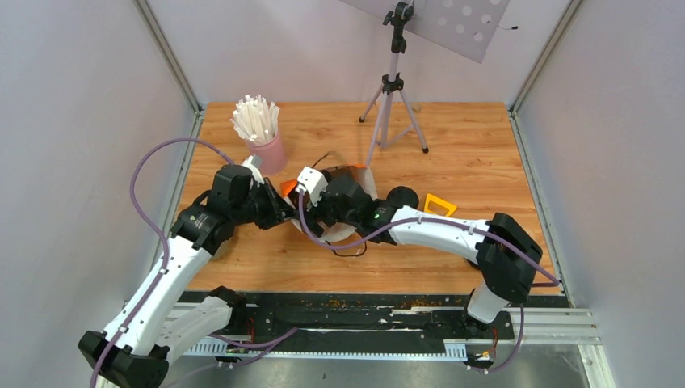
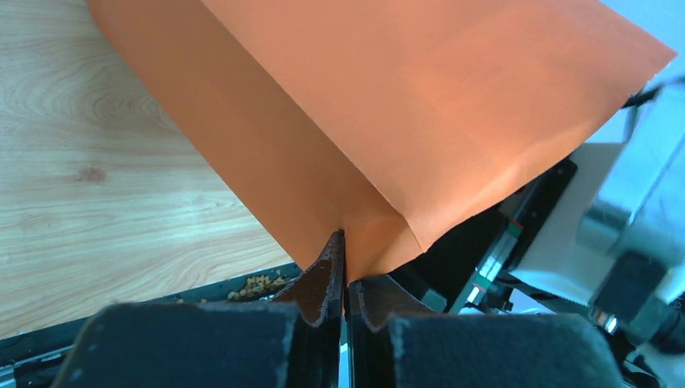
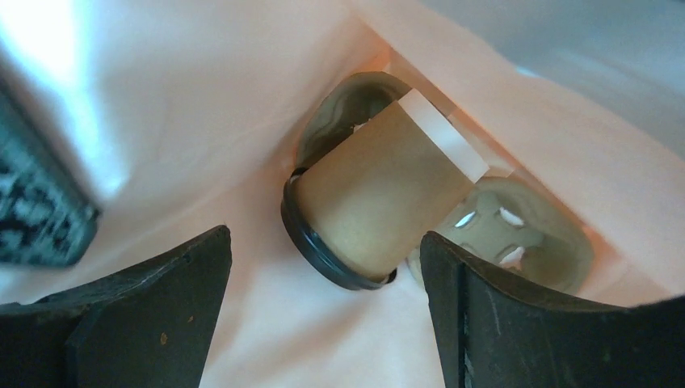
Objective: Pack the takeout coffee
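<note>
At far left on the wooden surface (image 1: 468, 153), a pink cup (image 1: 269, 152) holds a bunch of white sticks (image 1: 255, 119). Just in front of it, the left arm (image 1: 182, 259) rises from its base at the near edge and bends inward toward the middle of the surface. The left tool (image 2: 346, 242) is pinched fully closed on the edge of an orange bag (image 2: 404, 121), its two fingers pressed together with the paper between them. The bag lies at the centre of the surface with its mouth held up.

From the right, the right arm (image 1: 436, 230) stretches low and nearly level across the surface, its wrist at the bag's mouth. The right tool (image 3: 323, 259) is inside the bag with its fingers spread wide, gripping nothing. The takeout coffee, a brown paper cup (image 3: 380, 202) with a black lid (image 3: 295, 218) on it, lies tilted inside the bag between those fingers and clear of both. Its far end rests against a grey-brown pulp tray (image 3: 533, 242).

Right of the bag, a black round thing (image 1: 401, 196) and a yellow triangular piece (image 1: 439, 204) lie close together on the surface. A tripod (image 1: 392, 97) stands behind them.
</note>
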Controlling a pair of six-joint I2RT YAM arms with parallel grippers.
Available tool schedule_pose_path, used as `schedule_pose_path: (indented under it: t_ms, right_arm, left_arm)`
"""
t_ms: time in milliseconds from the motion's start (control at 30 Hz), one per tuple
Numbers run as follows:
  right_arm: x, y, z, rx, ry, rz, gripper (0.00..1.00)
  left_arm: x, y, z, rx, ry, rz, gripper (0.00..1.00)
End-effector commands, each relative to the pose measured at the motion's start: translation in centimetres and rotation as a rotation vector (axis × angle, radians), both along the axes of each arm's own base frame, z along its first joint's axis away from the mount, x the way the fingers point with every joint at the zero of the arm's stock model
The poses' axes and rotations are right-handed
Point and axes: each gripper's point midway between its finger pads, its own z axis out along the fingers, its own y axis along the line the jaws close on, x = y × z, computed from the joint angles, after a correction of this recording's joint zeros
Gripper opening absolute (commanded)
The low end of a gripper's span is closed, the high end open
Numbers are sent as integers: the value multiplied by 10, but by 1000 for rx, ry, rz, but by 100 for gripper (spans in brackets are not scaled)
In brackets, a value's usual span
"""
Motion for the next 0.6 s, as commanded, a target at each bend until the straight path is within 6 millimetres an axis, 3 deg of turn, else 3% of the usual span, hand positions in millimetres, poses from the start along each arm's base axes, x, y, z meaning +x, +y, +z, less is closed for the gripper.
schedule_pose_path:
  t_ms: [0, 200, 400, 567]
  right_arm:
    - [15, 18, 10, 171, 131, -164, 86]
    - [36, 14, 10, 276, 171, -349, 90]
    - [41, 21, -13, 243, 230, -353, 96]
    - [49, 17, -21, 201, 165, -347, 99]
  left_arm:
    - [-2, -6, 9, -53, -20, -11, 6]
    - [-5, -4, 5, -43, -6, -12, 6]
    - [-6, -3, 0, -35, 6, -13, 6]
    - [-6, -1, 0, -8, 5, -18, 7]
